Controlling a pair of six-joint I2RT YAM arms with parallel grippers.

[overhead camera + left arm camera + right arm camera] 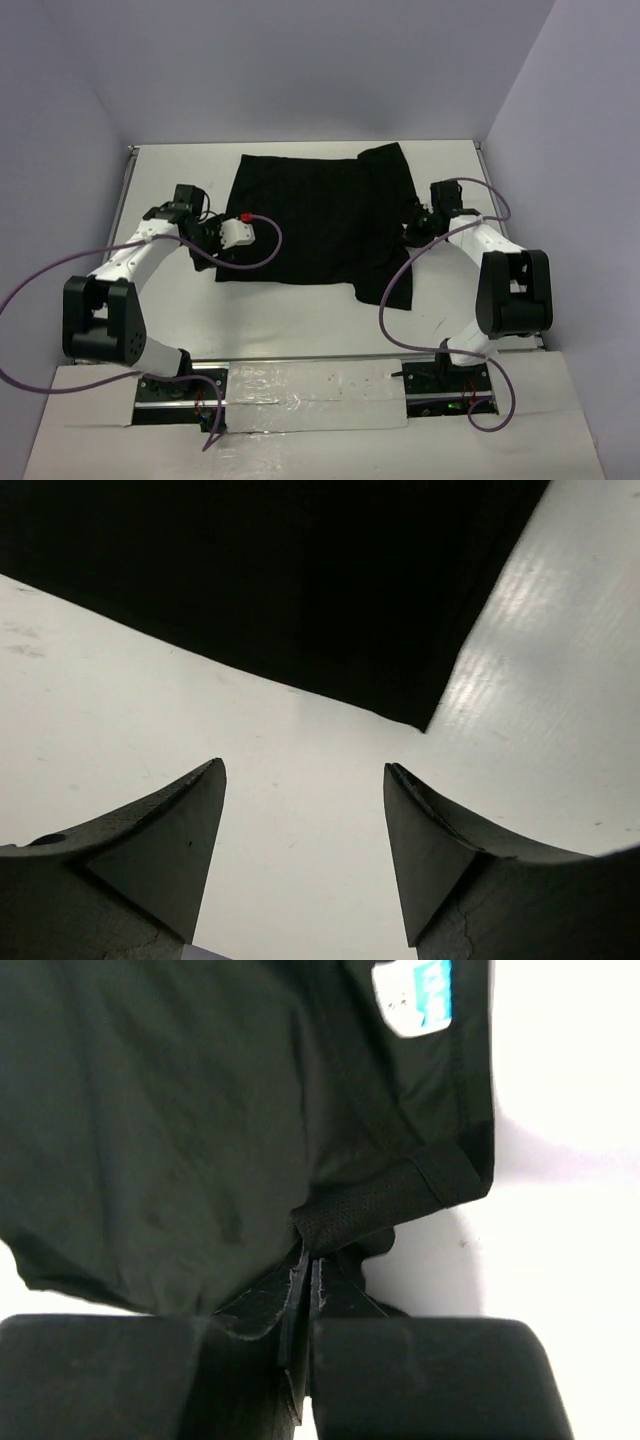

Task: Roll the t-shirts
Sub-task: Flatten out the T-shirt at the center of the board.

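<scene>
The t-shirt point(310, 215) is plain matte black; its label point(412, 995) is white with cyan-blue. The worktop point(300, 320) is white. The left arm point(140, 255) and right arm point(480, 235) are white with black joints, and the cables point(265, 250) are purple. The left end effector point(305, 770) and right end effector point(308, 1270) are black. The walls point(300, 70) are pale lilac-grey.

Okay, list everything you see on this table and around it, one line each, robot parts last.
plain black soft fabric t-shirt: one, black, spread across the table's far middle, right side rumpled
small printed label: one, white and blue, inside the t-shirt near its edge
flat white table: one, white, beneath everything
thin purple cables: two, purple, one trailing along each arm
robot arms: two, white and black, based at the near edge
left claw: one, black, open over bare table beside the t-shirt's corner
right claw: one, black, shut on the t-shirt's edge
</scene>
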